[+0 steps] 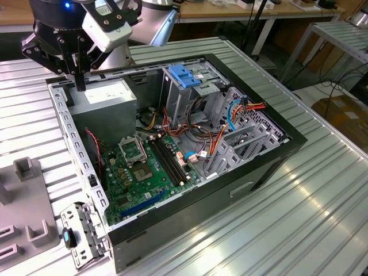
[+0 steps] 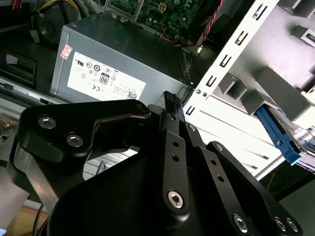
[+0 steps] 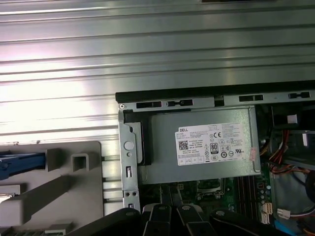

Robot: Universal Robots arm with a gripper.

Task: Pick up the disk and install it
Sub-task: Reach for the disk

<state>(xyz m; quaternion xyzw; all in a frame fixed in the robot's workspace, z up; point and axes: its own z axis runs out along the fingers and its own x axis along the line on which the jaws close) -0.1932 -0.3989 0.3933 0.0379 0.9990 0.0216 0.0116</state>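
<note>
Claw (image 1: 79, 87), upper left of the exterior view, hangs above the power supply (image 1: 106, 95), fingers together, empty. I judge the disk (image 3: 22, 162) lies on the grey fixture (image 3: 88, 196) outside the case (image 1: 172, 221); grasp well by opening wide and centring across its width.

The hand (image 3: 173, 209) and grey fixture (image 3: 86, 196) are cut off by the first wrist view's edge.

Power supply (image 1: 106, 95) and case wall (image 1: 68, 123) close beneath jaws, tabletop (image 1: 310, 218) open
</note>
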